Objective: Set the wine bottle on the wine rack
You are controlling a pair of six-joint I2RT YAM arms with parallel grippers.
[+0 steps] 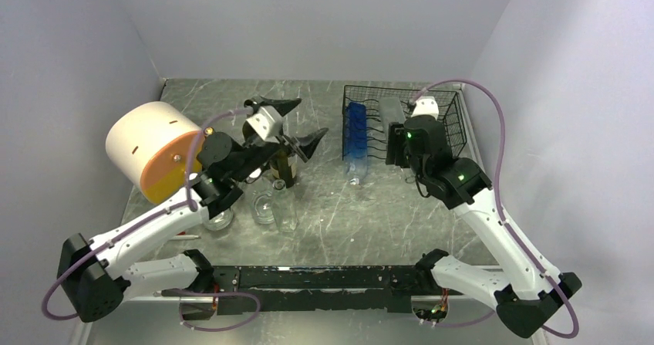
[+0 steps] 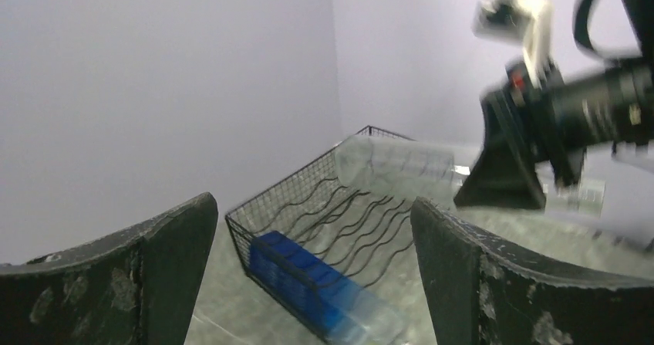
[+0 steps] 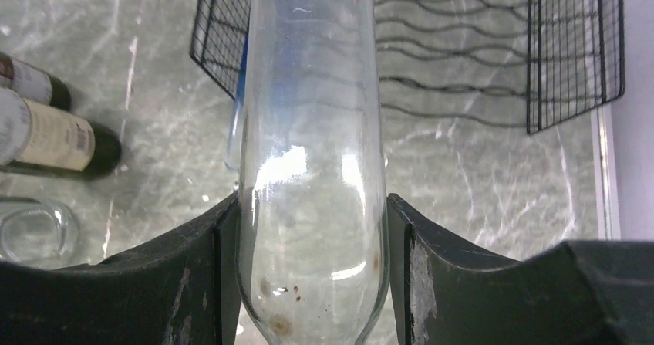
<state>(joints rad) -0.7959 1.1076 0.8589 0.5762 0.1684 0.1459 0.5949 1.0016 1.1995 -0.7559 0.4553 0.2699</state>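
Placement is the step in hand: the right end effector [image 3: 312, 221] grips the wine bottle [image 3: 312, 129], a clear glass one, with a finger pressed on either side of its body. The bottle lies lengthwise over the wine rack [image 2: 347, 221]. From the left wrist view it sits near the wavy tiers, toward the rack's right-hand half, but I cannot tell whether it touches the wire yet.

By my reading, the next move is to lower the bottle until it settles into a trough of the waves, with its axis across the wires. The fingers should let go only once the glass is carried by the rack.

The left end effector [image 1: 305, 121] is spread wide and holds nothing. It hangs above the dark labelled bottles [image 3: 58, 136], well apart from the rack.

For room, a blue bottle [image 1: 355, 129] already fills the leftmost slot, its neck poking out past the near side. The troughs to its right look free. The rack's mesh walls stand up on the right and at the back, and the room's wall is close beyond them, so the way out for the right arm is upward and back toward its base. The tabletop [image 1: 362, 221] between rack and arm bases shows bare stone, while clear glassware [image 1: 271, 206] crowds the left arm's side.
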